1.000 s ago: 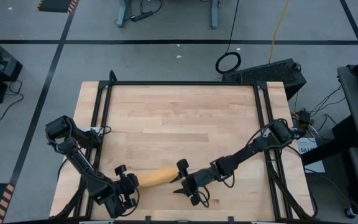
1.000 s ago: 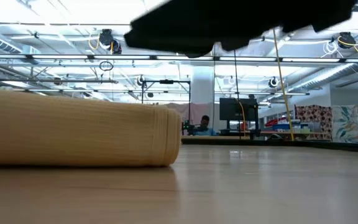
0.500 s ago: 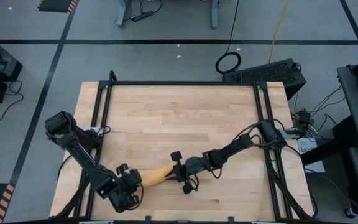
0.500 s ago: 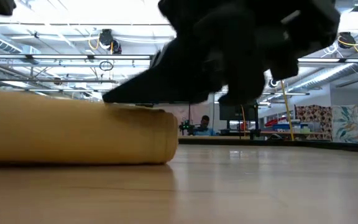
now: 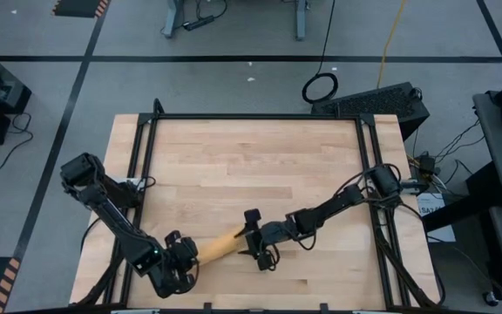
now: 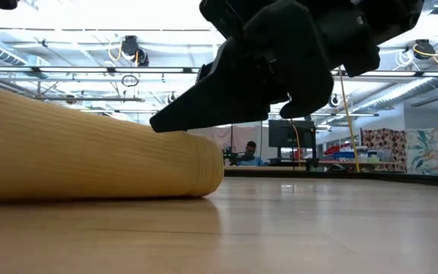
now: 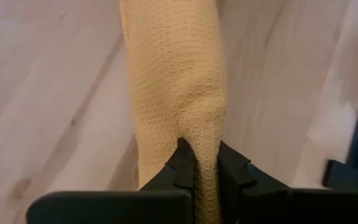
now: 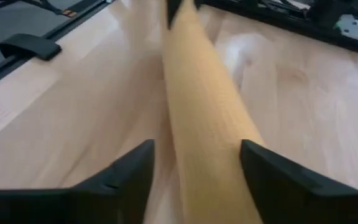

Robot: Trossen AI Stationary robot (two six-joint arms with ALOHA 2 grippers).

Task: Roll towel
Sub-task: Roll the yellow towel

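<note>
High view: the towel (image 5: pixel 222 247) is seen already wound into a tight mustard cylinder, lying at a slant in the lower centre of the frame on the wooden surface (image 5: pixel 260 157), between the two arms. The left tool (image 5: pixel 184 258) is placed at the roll's lower-left end, and in the left wrist view its fingers (image 7: pixel 183 163) are pressed together on a narrow fold of the cloth, so that end is pinched. The right tool (image 5: pixel 254 239) is placed at the roll's upper-right end; in the right wrist view its fingers (image 8: pixel 132 167) are spread, one on each side of the roll, and no firm contact with the cloth can be made out. In the low view the roll (image 6: pixel 90 156) is seen resting flat on the surface at the left of the frame, with the right tool (image 6: pixel 204 114) just above its end. The rolling is judged to be nearly finished, and the step in hand appears to be tidying or securing the roll. To do this well, the pinched end should be held steady while the free end is gripped gently and squarely, so that the layers are neither twisted nor telescoped. A sideways pull would risk loosening the outer wrap.
</note>
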